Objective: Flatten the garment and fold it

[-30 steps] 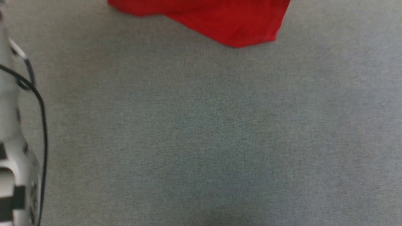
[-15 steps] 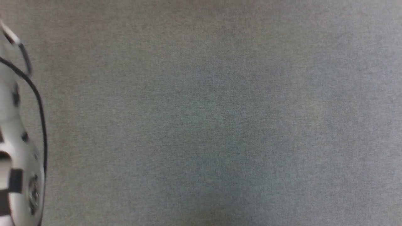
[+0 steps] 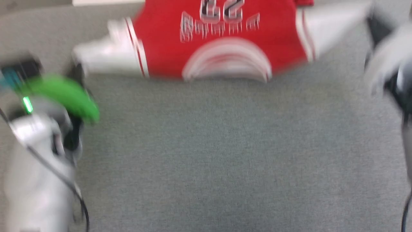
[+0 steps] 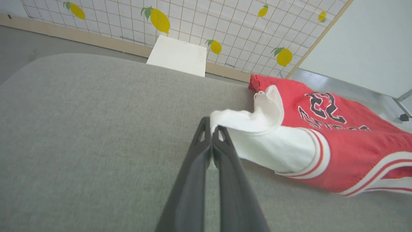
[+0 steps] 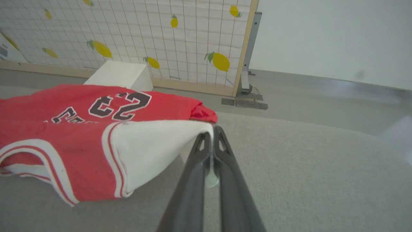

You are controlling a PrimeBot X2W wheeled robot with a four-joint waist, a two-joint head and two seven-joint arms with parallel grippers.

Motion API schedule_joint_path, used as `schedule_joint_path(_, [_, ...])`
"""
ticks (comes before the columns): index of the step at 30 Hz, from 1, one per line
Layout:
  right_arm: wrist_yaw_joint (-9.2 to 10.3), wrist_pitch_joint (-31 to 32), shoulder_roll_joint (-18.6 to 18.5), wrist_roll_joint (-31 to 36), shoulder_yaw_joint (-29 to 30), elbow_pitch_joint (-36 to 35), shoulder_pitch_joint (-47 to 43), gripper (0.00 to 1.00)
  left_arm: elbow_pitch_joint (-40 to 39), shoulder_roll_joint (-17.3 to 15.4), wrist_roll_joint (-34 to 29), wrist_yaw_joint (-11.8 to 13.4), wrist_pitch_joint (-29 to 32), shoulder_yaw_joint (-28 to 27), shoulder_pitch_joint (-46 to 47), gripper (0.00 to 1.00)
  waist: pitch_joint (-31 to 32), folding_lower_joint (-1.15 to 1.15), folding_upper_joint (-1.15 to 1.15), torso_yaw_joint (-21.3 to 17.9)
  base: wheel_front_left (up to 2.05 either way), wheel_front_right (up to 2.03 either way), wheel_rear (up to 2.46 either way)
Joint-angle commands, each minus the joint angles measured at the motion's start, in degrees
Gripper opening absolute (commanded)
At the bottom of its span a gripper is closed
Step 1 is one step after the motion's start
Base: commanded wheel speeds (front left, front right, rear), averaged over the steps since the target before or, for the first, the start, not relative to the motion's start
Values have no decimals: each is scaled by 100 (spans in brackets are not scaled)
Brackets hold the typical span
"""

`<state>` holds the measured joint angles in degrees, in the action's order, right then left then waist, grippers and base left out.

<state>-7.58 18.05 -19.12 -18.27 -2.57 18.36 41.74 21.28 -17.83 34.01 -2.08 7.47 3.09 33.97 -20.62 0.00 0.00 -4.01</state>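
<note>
The garment (image 3: 222,42), a red T-shirt with white sleeves and black lettering facing up, lies stretched sideways across the far part of the grey padded surface (image 3: 225,161); the head view is blurred. My left gripper (image 4: 211,124) is shut on the tip of one white sleeve (image 4: 257,141), holding it slightly off the surface. My right gripper (image 5: 212,133) is shut on the end of the other white sleeve (image 5: 151,148), which is pulled taut. The striped collar (image 3: 227,61) faces me. The garment's far hem lies beyond the top edge of the head view.
A white box (image 4: 177,54) stands on the floor beyond the surface, against a grid wall panel with lemon prints (image 5: 145,32). A metal post foot (image 5: 244,100) stands at the panel's end. Bare grey surface lies between me and the garment.
The head camera has swung: first a red edge at the top, then bare grey surface, now the garment's printed side with both sleeves and both arms at the sides.
</note>
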Motion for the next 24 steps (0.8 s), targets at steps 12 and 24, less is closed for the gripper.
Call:
schedule_joint_path(12, [9,1341,818,226,1610,-2306,-3826,0,-1863,366,501,724,633,-149,-3241,0,1096,0,0,202,0,0,0])
schedule_joint_path(24, [9,2045,1618,732,2690,-2722,-5127,0,-2428,266,345,1236,1340,99,-4657,0,1302,0,0,239,0,0,0])
